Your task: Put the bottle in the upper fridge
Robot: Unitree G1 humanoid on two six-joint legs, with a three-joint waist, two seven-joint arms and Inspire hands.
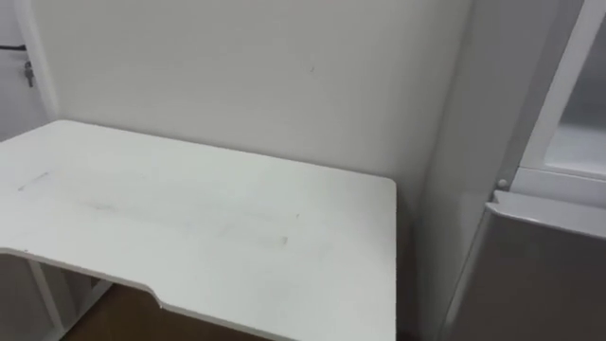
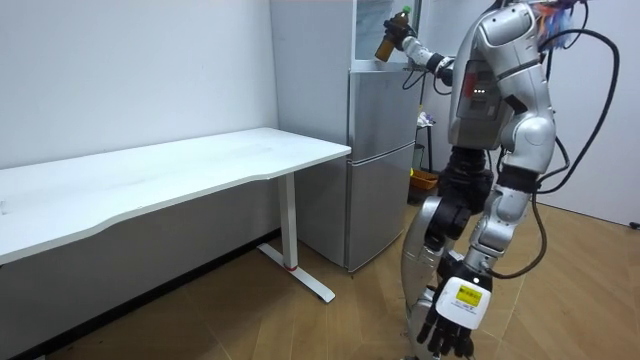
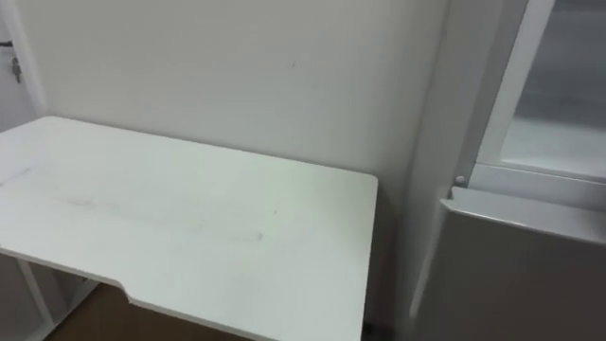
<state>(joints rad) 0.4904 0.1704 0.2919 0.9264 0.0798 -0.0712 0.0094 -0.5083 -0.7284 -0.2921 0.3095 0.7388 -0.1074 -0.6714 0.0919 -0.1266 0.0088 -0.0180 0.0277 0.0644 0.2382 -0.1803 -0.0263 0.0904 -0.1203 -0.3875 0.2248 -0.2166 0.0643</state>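
Find the left hand (image 2: 452,322) nearest in the room view, hanging low beside the leg, fingers (image 2: 440,342) loose and a little spread, holding nothing. Place the stance in front of the tall grey fridge (image 2: 310,90), torso turned toward it.

Note, well off from those idle fingers toward the room view's left, the long white rectangular table (image 1: 199,218), bare, its end just beside the fridge's side panel.

Higher and farther: see the right hand (image 2: 405,40) held up at head height, fingers curled round the amber bottle with a green cap (image 2: 383,48), bottle tilted, cap uppermost. Cannot tell the thumb's placement at this range. Put the bottle at the mouth of the upper fridge compartment (image 2: 362,35), open and pale inside, just beyond the fingertips; cannot tell whether past the sill or resting on anything. Below the gripping fingers, the shut grey lower door (image 3: 530,275); above it in the eye views, a white frame edge (image 3: 507,85) of the open compartment.

Judge the task late but unfinished: fetching and carrying done, compartment already open, bottle up at the right level. Left to do, by this reading: push the bottle inward beyond the fingertips, set it upright, loosen the fingers, draw the arm out, close up if called for.

Behind all, plain white wall (image 1: 237,66).
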